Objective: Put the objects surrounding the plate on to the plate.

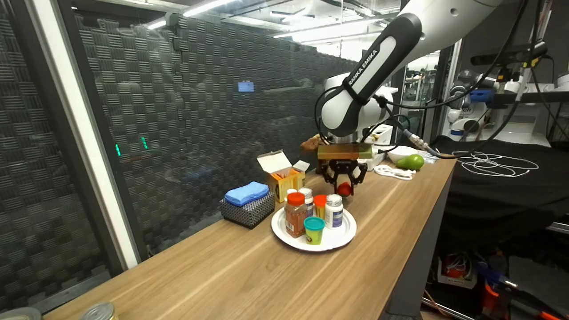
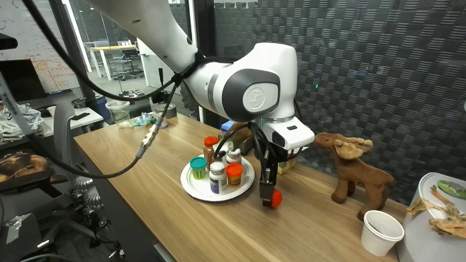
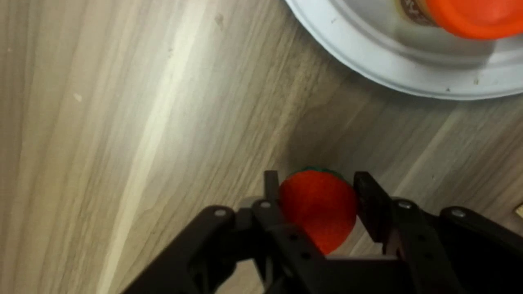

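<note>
Leftmost, as seen in an exterior view, a green cup (image 2: pixel 198 172) with a teal lid stood upright, well apart from the hand (image 3: pixel 318 185). Next towards the hand came a brown bottle (image 2: pixel 209 152) with a red cap, set a little farther back, then a white bottle (image 2: pixel 218 177) with a bluish label. Nearest the hand in that cluster stood an orange-lidded tub (image 2: pixel 234 179), with a second white bottle (image 2: pixel 233 157) behind it, partly hidden. All five rested on the plate (image 2: pixel 199 189), which lay to the left of the hand and near it. Behind the plate, a blue cloth (image 1: pixel 246 194) lay on a black mesh box (image 1: pixel 246 214); in both exterior views these too were to the left of the hand.

Then came the hand itself, low over the desk (image 2: pixel 233 233), its two fingers grasping a red ball (image 3: pixel 318 208) between their tips, one on either side and both touching it. The ball showed a thin green edge and was near the plate but apart from it; whether it touched the desk could not be told.

Just to the right of the hand and behind it, partly covered, stood a yellow box (image 2: pixel 287 166). Farther right of the hand, a brown plush toy (image 2: pixel 358 175) stood on its legs. Farthest right, nested white cups (image 2: pixel 378 236) stood beside a white container (image 2: pixel 429 240).
</note>
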Action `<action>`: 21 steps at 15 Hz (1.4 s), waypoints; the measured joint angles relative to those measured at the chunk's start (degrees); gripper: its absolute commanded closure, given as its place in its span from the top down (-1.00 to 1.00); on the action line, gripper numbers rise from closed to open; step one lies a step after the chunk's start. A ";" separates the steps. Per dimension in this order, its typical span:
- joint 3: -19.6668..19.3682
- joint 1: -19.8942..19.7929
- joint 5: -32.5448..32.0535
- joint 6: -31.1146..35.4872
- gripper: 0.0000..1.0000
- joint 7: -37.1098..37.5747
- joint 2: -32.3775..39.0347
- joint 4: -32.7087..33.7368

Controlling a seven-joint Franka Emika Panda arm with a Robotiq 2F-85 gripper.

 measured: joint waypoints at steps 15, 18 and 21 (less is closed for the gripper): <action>1.80 16.09 -35.35 10.77 -0.52 23.57 -21.66 -20.47; 5.28 16.09 -36.23 10.91 -0.52 23.97 -21.27 -20.17; 6.53 15.51 -36.21 11.62 -0.52 23.97 -20.45 -19.81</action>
